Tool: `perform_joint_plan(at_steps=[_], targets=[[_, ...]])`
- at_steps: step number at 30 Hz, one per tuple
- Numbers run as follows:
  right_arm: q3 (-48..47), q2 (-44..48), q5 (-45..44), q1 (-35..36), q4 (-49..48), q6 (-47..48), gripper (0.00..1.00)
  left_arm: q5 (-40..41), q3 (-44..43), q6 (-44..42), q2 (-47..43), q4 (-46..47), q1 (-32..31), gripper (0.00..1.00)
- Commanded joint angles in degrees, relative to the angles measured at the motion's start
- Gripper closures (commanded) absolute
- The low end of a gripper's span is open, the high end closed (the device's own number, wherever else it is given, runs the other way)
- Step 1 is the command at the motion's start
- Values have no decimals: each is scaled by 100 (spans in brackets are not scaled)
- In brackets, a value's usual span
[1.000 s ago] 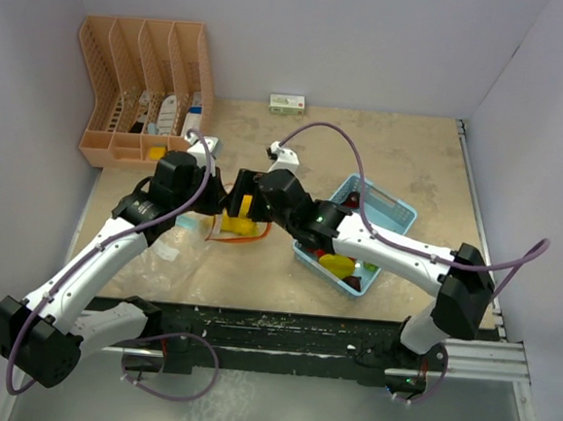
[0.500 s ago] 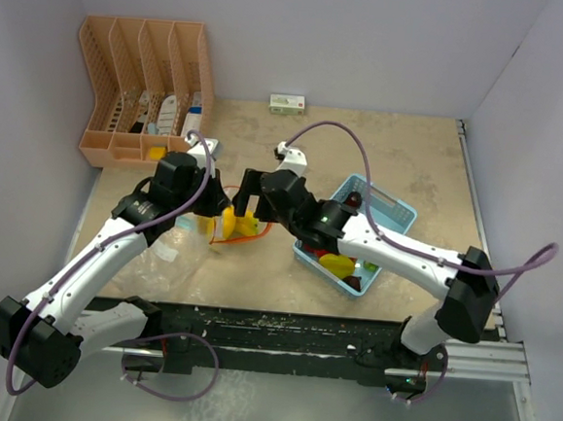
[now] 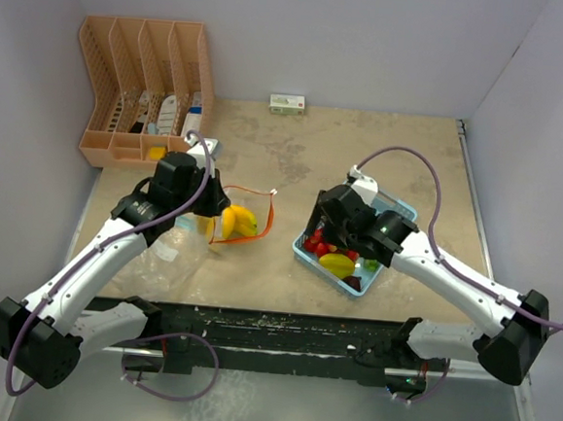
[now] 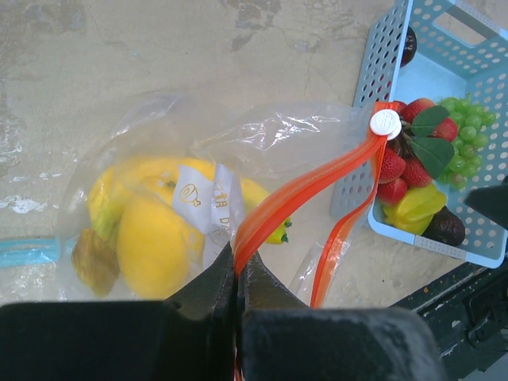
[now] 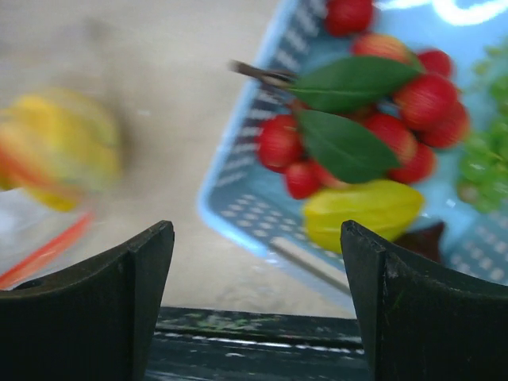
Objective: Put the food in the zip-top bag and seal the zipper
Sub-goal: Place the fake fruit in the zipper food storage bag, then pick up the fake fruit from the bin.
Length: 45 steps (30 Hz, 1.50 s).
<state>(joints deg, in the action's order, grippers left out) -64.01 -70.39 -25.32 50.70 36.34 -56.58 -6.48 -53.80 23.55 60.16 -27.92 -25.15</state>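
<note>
The clear zip-top bag (image 4: 262, 151) lies left of centre with its orange zipper (image 4: 313, 186) mouth gaping toward the basket. Inside it are yellow pieces of food (image 4: 151, 238). My left gripper (image 4: 236, 266) is shut on the zipper's left edge. My right gripper (image 5: 255, 230) hangs open and empty over the left rim of the light-blue basket (image 5: 238, 171). The basket holds red strawberries with green leaves (image 5: 349, 119), a yellow starfruit (image 5: 361, 210), green grapes (image 4: 468, 131) and a dark purple piece (image 4: 444, 228).
An orange desk organiser (image 3: 145, 88) stands at the back left, and a small box (image 3: 287, 103) lies against the back wall. Walls close in on both sides. A black rail (image 3: 282, 323) runs along the table's near edge.
My right gripper has pulled out of the bag's mouth and swung right to the basket, leaving yellow food in the bag. The left gripper has kept its hold and place.
</note>
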Motion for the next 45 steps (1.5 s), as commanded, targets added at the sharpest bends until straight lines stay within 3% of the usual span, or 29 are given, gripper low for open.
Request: perform_joint_plan(at_steps=[1, 10, 24, 30, 34, 41, 45], targets=[[659, -107, 379, -502, 950, -472, 13, -90, -137, 93, -212, 208, -17, 100], [1522, -567, 1025, -855, 394, -785, 10, -66, -84, 33, -277, 201, -17, 100], [1567, -1650, 933, -918, -410, -807, 12, -44, -6, 18, -203, 244, -17, 100], [1594, -1467, 617, -921, -333, -935, 25, -47, -19, 7, -195, 218, -17, 100], [1522, -1141, 341, -922, -29, -1055, 46, -42, -33, 18, -198, 213, -17, 100], [1101, -611, 11, -914, 667, -1041, 50, -38, -38, 49, -239, 174, -17, 100], [689, -252, -111, -913, 685, -497, 52, -14, -34, 49, -259, 156, -17, 100]])
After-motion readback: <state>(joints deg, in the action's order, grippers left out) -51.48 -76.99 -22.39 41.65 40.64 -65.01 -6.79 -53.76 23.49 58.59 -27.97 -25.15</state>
